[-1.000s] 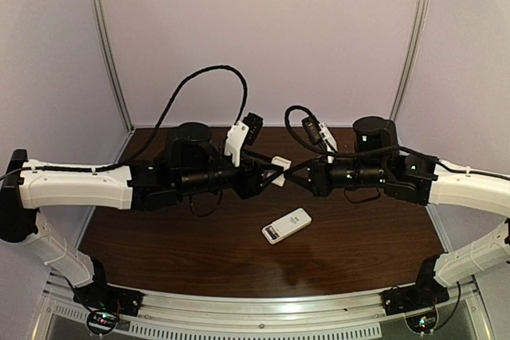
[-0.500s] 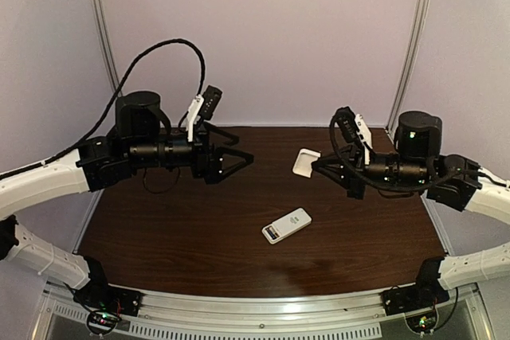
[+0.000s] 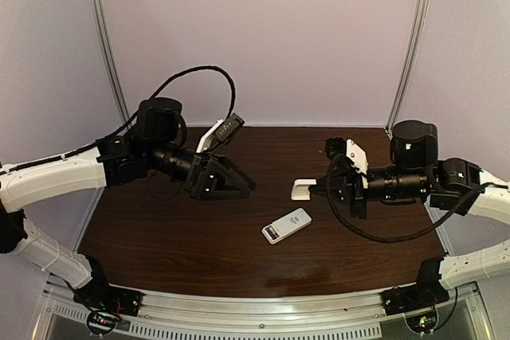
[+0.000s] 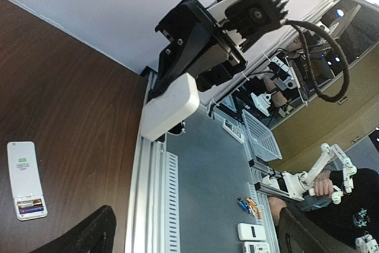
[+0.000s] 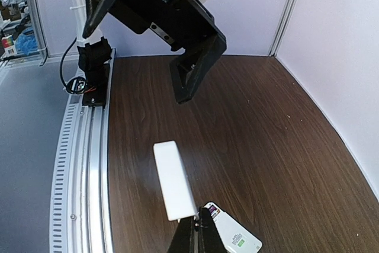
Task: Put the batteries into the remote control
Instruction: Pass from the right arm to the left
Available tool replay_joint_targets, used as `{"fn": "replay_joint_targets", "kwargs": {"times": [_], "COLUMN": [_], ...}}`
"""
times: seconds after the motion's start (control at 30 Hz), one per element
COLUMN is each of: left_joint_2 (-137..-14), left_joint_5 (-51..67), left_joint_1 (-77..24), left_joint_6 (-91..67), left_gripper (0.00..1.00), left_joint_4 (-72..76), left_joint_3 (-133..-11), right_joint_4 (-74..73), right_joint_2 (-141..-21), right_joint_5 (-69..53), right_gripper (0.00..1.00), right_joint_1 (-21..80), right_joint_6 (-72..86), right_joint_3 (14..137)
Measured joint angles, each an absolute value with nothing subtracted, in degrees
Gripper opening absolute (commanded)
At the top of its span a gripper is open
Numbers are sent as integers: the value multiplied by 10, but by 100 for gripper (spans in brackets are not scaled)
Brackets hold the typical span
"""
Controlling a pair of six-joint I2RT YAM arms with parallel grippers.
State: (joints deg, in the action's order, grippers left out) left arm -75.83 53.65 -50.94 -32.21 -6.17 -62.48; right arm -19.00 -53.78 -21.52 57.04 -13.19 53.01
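The table under me is dark brown wood grain with a dull sheen. It is closed in by pale lilac walls, with a metal post standing at the back left corner and a ribbed aluminium rail along the near edge. My left gripper hangs over the left half of the table, tilted down toward the middle, its jaws spread wide with nothing between them. To its right and nearer the rail lies the remote control, flat on the wood and set at a slant, face down, well apart from both my grippers. Its compartment is uncovered at one end, and in my left wrist view the batteries lie inside it side by side, reddish-dark. A small greenish label sits on the remote's back, its print too small for me to read. Further right, my right gripper is clamped on the edge of a flat white plastic piece, held just beyond the remote. The piece is held well clear of the table. In my right wrist view my own fingertips cover one end of the remote. Off the table, past the rail, there is grey floor with a white wire basket and more white handsets.
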Motion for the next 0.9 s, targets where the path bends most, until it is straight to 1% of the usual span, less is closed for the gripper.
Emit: {"fn": "replay_joint_targets", "kwargs": {"times": [0.27, 0.67, 0.73, 0.9], "left_joint_2": [-817, -889, -899, -914], "left_joint_5": [614, 652, 663, 689], "left_joint_1": [-513, -549, -558, -574], "left_joint_6": [-375, -399, -406, -428], "left_gripper": [97, 97, 96, 88], "left_joint_4": [-32, -5, 7, 39], "left_joint_3": [-627, -664, -670, -672], "right_joint_4": [-191, -184, -185, -185], "right_joint_2": [-544, -575, -580, -586], "right_joint_5": [-188, -162, -161, -159], "right_gripper": [0, 0, 0, 0], "right_joint_1": [614, 666, 673, 691], "right_joint_6": [-185, -224, -227, -237], "right_joint_3": [531, 546, 553, 568]}}
